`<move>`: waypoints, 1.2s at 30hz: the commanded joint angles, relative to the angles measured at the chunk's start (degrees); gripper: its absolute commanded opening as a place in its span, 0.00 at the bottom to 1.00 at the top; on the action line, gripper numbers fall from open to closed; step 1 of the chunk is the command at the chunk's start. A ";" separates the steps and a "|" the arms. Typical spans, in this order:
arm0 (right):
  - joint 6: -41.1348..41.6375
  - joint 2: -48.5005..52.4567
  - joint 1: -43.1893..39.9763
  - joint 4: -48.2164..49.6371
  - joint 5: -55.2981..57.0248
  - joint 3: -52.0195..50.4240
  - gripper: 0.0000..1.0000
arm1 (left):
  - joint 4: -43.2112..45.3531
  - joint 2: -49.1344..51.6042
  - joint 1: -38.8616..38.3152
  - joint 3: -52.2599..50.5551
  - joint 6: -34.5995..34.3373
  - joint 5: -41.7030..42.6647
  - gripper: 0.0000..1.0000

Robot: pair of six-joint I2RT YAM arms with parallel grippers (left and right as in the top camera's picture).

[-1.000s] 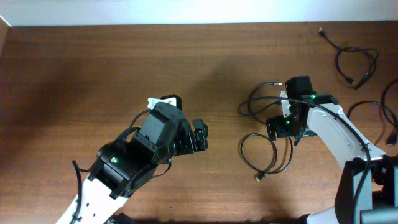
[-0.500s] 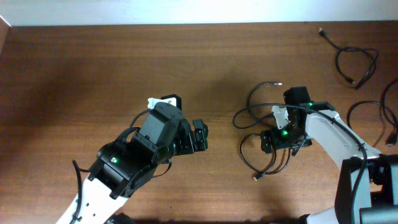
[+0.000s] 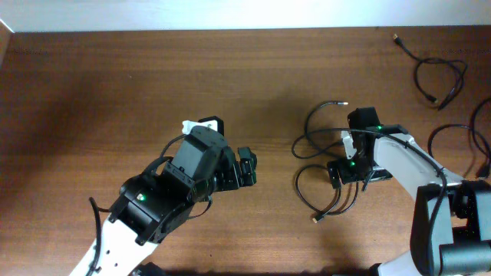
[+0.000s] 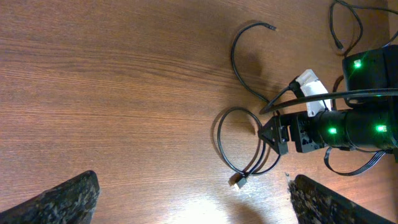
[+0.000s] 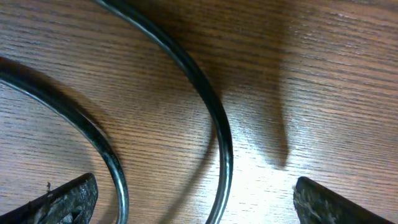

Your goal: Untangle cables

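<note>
The tangled cables (image 3: 316,157) lie right of centre as several thin black loops, with one plug end (image 3: 317,220) near the front and another (image 3: 344,103) at the back. My right gripper (image 3: 336,170) hangs low over the tangle, open. In the right wrist view two cable strands (image 5: 221,127) run across the wood between its spread fingers (image 5: 65,198), and the gripper (image 5: 196,208) holds nothing. My left gripper (image 3: 252,167) stays open to the left of the tangle. The left wrist view shows the front loop (image 4: 238,146) and its plug (image 4: 236,182) ahead of the left gripper (image 4: 196,211).
Separate black cables lie at the back right corner (image 3: 441,80) and along the right edge (image 3: 469,146). The right arm's white link (image 3: 399,157) reaches in from the lower right. The left arm's body (image 3: 165,195) fills the lower left.
My right gripper has shifted slightly toward the front edge and lower over the tangle, and the loops around it have shifted a little. The left arm has not moved.
</note>
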 commanded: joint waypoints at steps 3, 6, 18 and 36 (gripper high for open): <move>-0.55 0.57 0.35 3.61 1.27 -5.25 0.99 | 0.07 -0.44 0.13 0.70 0.72 0.20 0.99; -0.09 0.57 0.33 4.92 1.25 -5.31 0.99 | 0.07 -0.44 0.13 0.70 0.72 0.20 0.99; 12.90 2.49 -34.82 9.66 4.31 -5.31 0.99 | 0.07 -0.44 0.13 0.70 0.72 0.20 0.99; 24.00 0.52 -70.58 12.35 -17.29 -5.31 0.99 | 0.04 -0.44 0.13 0.70 0.72 0.20 0.99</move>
